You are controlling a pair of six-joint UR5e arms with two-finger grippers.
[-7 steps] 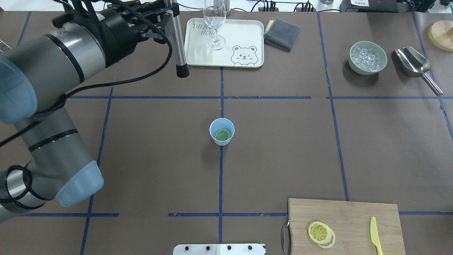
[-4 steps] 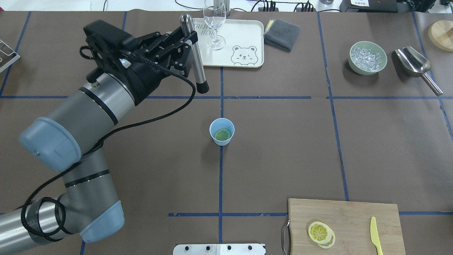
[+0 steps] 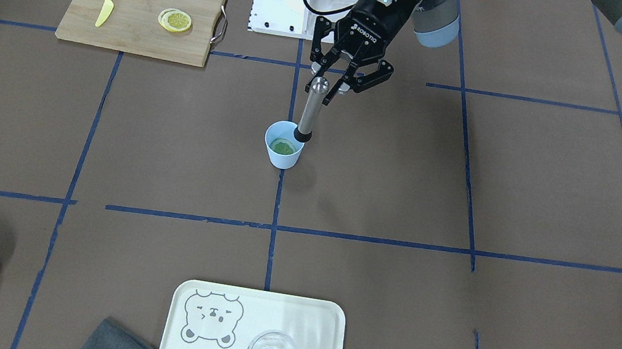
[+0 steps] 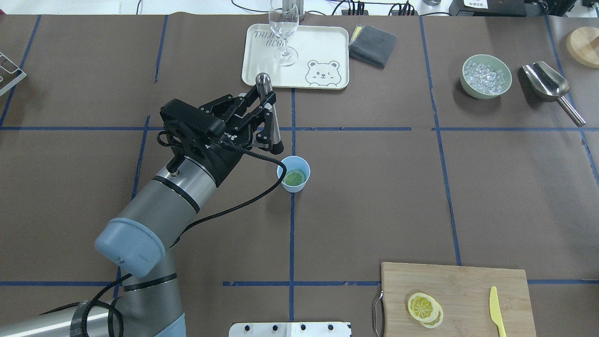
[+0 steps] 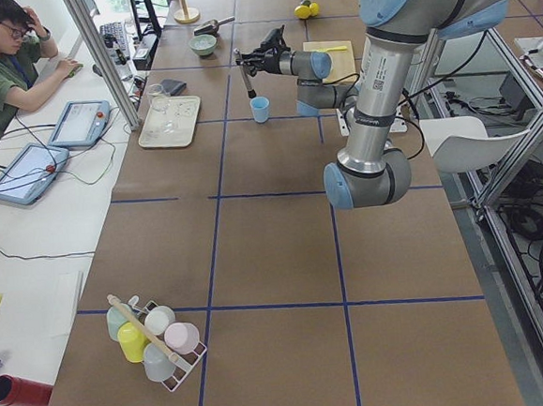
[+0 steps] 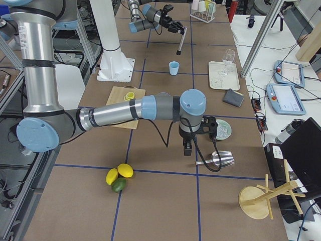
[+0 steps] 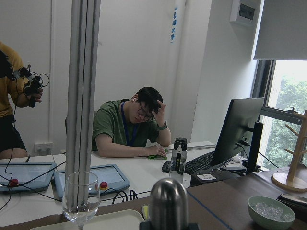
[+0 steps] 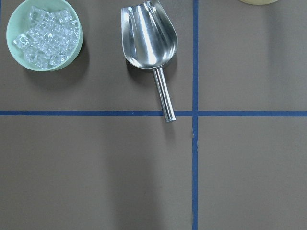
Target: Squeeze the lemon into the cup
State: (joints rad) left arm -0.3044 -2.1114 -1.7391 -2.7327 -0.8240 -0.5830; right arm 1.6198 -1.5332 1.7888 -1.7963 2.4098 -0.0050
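By the cup's (image 4: 293, 185) ten o'clock rim, the left tool (image 4: 267, 117) clamped a metal rod (image 3: 311, 109); the right tool was open and empty.

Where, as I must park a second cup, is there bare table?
Widest bare patch: between cup, ice bowl and board. Also bare: the strip from cup toward the base plate. Crowded: beside the cup, where the left gripper holds the muddler, and the far edge with tray, cloth and scoop.
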